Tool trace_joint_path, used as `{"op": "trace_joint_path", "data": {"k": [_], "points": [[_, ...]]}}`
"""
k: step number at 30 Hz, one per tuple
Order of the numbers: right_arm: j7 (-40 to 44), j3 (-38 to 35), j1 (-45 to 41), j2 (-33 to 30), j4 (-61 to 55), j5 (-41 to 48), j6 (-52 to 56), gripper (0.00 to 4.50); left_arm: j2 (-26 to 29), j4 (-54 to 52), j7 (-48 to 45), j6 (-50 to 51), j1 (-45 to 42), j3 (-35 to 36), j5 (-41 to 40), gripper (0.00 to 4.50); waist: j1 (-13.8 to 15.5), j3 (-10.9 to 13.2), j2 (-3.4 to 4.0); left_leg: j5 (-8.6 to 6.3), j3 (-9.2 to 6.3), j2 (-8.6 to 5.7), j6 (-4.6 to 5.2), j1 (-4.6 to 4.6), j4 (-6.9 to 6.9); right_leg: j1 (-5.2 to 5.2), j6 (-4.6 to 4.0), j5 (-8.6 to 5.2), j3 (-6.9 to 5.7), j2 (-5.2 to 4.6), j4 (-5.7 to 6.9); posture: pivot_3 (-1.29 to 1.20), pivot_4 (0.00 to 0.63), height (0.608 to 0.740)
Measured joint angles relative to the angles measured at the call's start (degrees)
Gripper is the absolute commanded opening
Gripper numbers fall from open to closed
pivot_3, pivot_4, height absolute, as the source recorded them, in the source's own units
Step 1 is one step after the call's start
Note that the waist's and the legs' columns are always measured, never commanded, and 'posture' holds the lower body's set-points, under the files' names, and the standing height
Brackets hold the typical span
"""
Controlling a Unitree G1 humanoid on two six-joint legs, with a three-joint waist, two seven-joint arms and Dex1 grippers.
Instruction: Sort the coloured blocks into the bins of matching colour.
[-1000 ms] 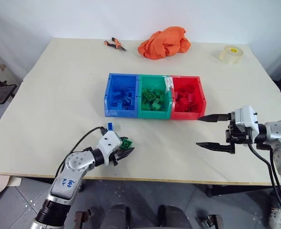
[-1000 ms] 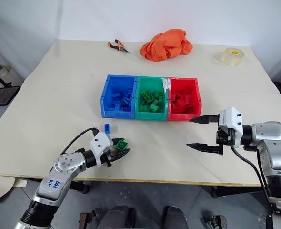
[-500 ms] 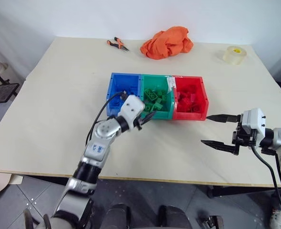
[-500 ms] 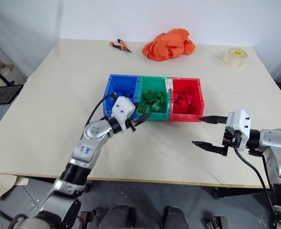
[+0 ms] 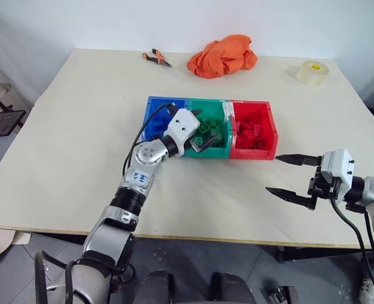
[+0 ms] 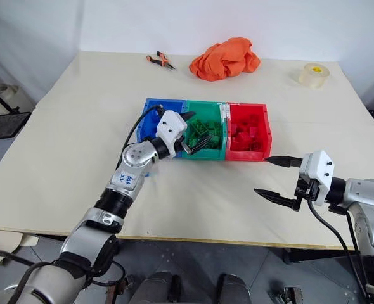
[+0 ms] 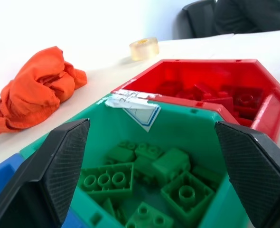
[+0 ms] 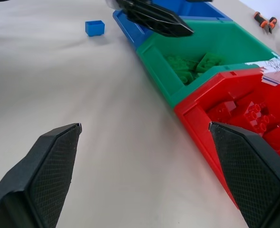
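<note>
Left gripper (image 5: pixel 203 140) reaches level over green bin (image 5: pixel 216 151), fingers now spread, its green block released; right gripper (image 5: pixel 293 177) hovers, fingers apart.

Head stereo pair sits above the table's (image 5: pixel 60 126) near edge, looking forward and down; both eyes give me nearly the same wide shot with the bins (image 5: pixel 209 126) mid-frame. Left wrist cam is right at the bins, low, facing across the green bin (image 7: pixel 178 133) toward the red bin (image 7: pixel 254 80), orange cloth (image 7: pixel 35 90) and tape roll (image 7: pixel 144 48) beyond. Right wrist cam sits low over the tabletop, further from the bins, looking along the row from the red end. Both wrist cams share the green and red bins.
</note>
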Motion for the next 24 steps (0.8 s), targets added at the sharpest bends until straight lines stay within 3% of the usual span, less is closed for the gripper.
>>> {"op": "trace_joint_path", "data": {"k": [4,8,13,17,24], "points": [[1.6,1.5,-2.9,0.2,2.2,0.2,-0.1,4.50,8.2,-20.9,-6.9,9.3,16.7,1.6,-7.5,4.48,-1.3,0.0,-0.02,0.03,-0.12,0.08,-0.06,0.06,0.01,0.02,-0.02,-0.01,0.02,0.02,0.09,0.00,0.150,0.740],[3.8,4.1,-7.4,0.9,6.1,-0.3,-0.3,4.50,17.5,-34.4,-11.8,15.2,32.4,9.9,-15.6,4.48,-1.9,0.0,-0.01,0.05,-0.21,0.12,-0.10,0.07,0.04,0.11,-0.09,-0.05,0.26,-0.08,0.01,0.00,0.150,0.740],[6.9,7.3,-13.4,2.4,11.9,-1.7,-1.6,4.50,25.3,-35.8,-18.2,16.0,46.0,21.1,-20.9,4.48,-1.9,0.0,0.03,0.00,-0.37,0.07,-0.09,-0.03,0.00,0.09,-0.12,-0.06,0.29,-0.35,-0.08,0.00,0.150,0.740],[9.0,8.6,-16.7,3.1,15.3,-2.4,-2.5,4.50,28.2,-35.6,-21.5,15.9,51.7,28.9,-24.1,4.48,-1.9,0.0,0.05,-0.03,-0.41,0.07,-0.13,-0.03,-0.02,0.07,-0.17,-0.09,0.24,-0.57,-0.05,0.00,0.150,0.740],[10.7,9.3,-17.9,4.2,18.2,-3.6,-3.7,4.50,29.4,-34.7,-22.3,15.9,50.8,31.1,-24.1,4.48,-2.0,0.1,0.07,-0.03,-0.39,0.04,-0.13,-0.03,-0.03,0.05,-0.18,-0.09,0.17,-0.55,0.03,0.00,0.150,0.740]]}}
